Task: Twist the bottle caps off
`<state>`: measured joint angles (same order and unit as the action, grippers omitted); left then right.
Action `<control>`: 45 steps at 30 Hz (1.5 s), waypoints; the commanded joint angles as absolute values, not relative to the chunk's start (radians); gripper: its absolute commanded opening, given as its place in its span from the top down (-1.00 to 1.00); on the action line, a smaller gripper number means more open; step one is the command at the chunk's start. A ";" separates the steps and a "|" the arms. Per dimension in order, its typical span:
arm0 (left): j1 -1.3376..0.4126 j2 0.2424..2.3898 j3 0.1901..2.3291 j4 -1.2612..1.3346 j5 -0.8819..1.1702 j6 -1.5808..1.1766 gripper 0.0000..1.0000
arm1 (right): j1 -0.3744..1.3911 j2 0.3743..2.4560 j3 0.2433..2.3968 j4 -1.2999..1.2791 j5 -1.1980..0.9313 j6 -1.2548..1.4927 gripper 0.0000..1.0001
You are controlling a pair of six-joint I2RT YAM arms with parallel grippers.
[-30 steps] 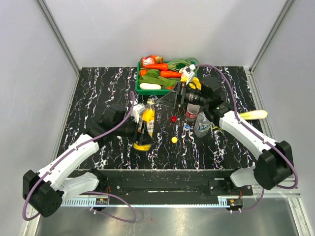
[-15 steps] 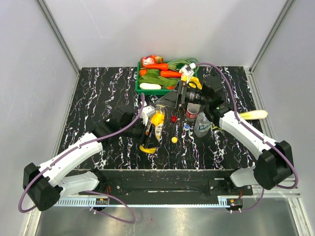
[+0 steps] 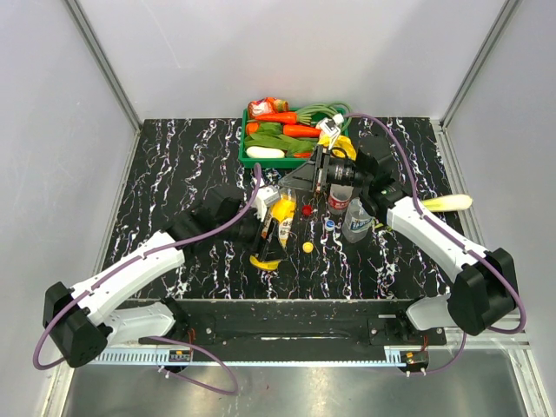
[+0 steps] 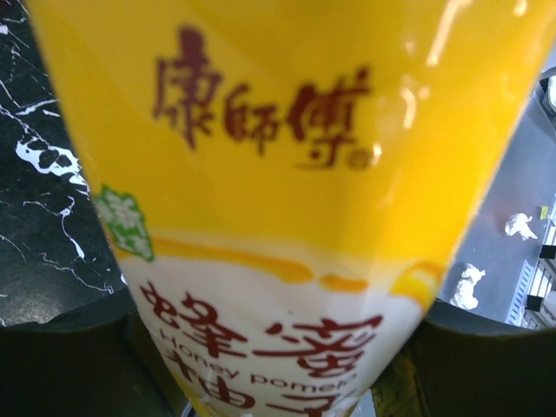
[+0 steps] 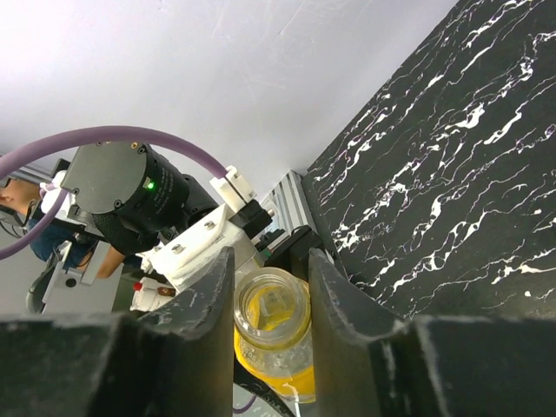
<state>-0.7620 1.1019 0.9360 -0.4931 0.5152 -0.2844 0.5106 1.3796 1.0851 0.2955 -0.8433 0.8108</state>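
Note:
My left gripper [image 3: 268, 230] is shut on the body of the orange-yellow juice bottle [image 3: 280, 213], holding it tilted above the table. Its label [image 4: 278, 130] fills the left wrist view between the dark fingers [image 4: 61, 365]. The bottle's mouth [image 5: 272, 306] is open, with no cap on it. My right gripper [image 5: 272, 295] is shut on that bare neck, one finger against each side. A yellow cap [image 3: 307, 248], a red cap [image 3: 307, 209] and a blue cap [image 3: 329, 224] lie loose on the table. The red-label bottle [image 3: 337, 201] and the blue-label bottle [image 3: 356, 221] stand under the right arm.
A green tray [image 3: 259, 162] of toy vegetables stands at the back, just behind the right gripper. A pale corn cob [image 3: 448, 203] lies at the table's right edge. Both arms meet over the middle of the black marbled table [image 3: 174, 174].
The left arm has carried the juice bottle right and up, into the right gripper. The right jaws, wide open a second ago, have closed on its neck.

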 commanded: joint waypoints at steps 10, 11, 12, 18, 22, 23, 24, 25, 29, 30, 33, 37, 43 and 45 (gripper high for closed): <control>-0.767 1.083 0.965 -0.417 0.476 -0.287 0.43 | 0.514 1.330 1.086 0.292 -0.865 0.766 1.00; -0.767 1.081 0.962 -0.411 0.472 -0.291 0.40 | 0.514 1.327 1.088 0.284 -0.864 0.759 1.00; -0.767 1.080 0.960 -0.404 0.474 -0.298 0.32 | 0.514 1.322 1.088 0.275 -0.861 0.750 1.00; -0.761 1.046 0.920 -0.312 0.468 -0.354 -0.30 | 0.514 1.304 1.085 0.229 -0.830 0.701 1.00; -0.729 1.017 0.890 -0.265 0.479 -0.386 -0.74 | 0.514 1.298 1.092 0.198 -0.819 0.669 1.00; -0.715 1.009 0.881 -0.255 0.485 -0.394 -0.82 | 0.514 1.296 1.095 0.186 -0.812 0.660 1.00; -0.698 0.999 0.873 -0.247 0.498 -0.400 -0.88 | 0.514 1.293 1.095 0.172 -0.804 0.647 1.00; -0.681 0.990 0.867 -0.241 0.509 -0.406 -0.93 | 0.514 1.289 1.097 0.161 -0.790 0.637 1.00; -0.608 0.942 0.835 -0.221 0.549 -0.426 -0.98 | 0.514 1.266 1.095 0.121 -0.752 0.597 1.00; -0.589 0.931 0.830 -0.218 0.558 -0.433 -0.98 | 0.514 1.261 1.095 0.114 -0.740 0.582 1.00; -0.522 0.896 0.816 -0.222 0.577 -0.445 -0.98 | 0.514 1.236 1.094 0.086 -0.700 0.549 1.00; -0.445 0.862 0.819 -0.251 0.597 -0.442 -0.98 | 0.514 1.198 1.085 0.061 -0.640 0.502 1.00; -0.396 0.851 0.850 -0.299 0.560 -0.408 -0.98 | 0.512 1.146 1.072 0.052 -0.549 0.419 1.00; -0.393 0.853 0.861 -0.310 0.537 -0.402 -0.98 | 0.512 1.132 1.072 0.043 -0.523 0.387 1.00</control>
